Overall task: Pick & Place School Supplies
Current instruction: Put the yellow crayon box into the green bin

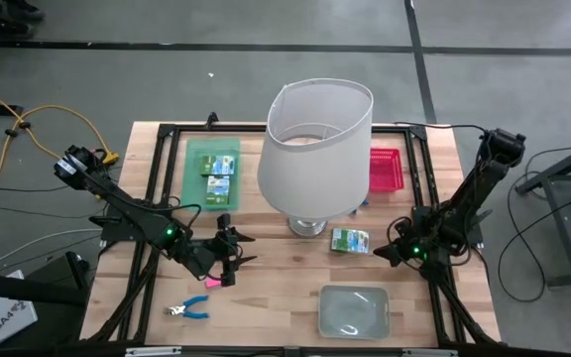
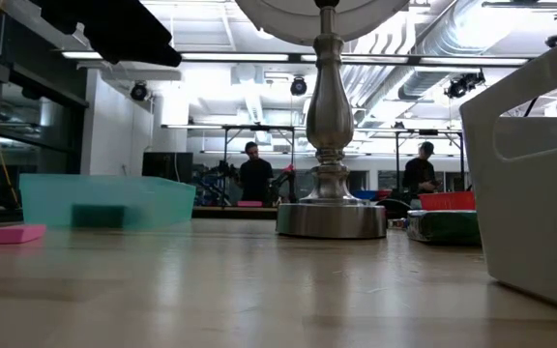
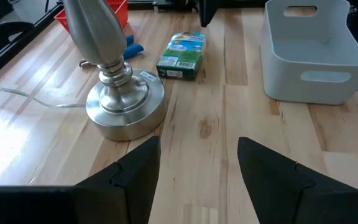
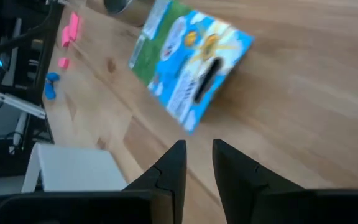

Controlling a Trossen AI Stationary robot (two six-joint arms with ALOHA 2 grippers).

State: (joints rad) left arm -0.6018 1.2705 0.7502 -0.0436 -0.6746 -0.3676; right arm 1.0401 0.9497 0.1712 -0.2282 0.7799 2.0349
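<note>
Wooden counter (image 1: pixel 285 288) is shared by both hands. Left hand (image 1: pixel 238 250) is spread wide, empty, near a pink eraser (image 1: pixel 214 281) and pliers (image 1: pixel 186 308). Right hand (image 4: pixel 196 163) is narrowed, empty, beside a crayon box (image 1: pixel 350 240) lying mid-counter.

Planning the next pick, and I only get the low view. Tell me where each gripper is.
Observer: The right gripper hangs close to the crayon box, fingers slightly apart, holding nothing.
Operator: Now the left one.
Observer: The left gripper is open and empty, pointing toward the lamp base.
Operator: Find me the pliers.
Observer: The blue-handled pliers lie near the table's front-left edge, apart from both grippers.
</note>
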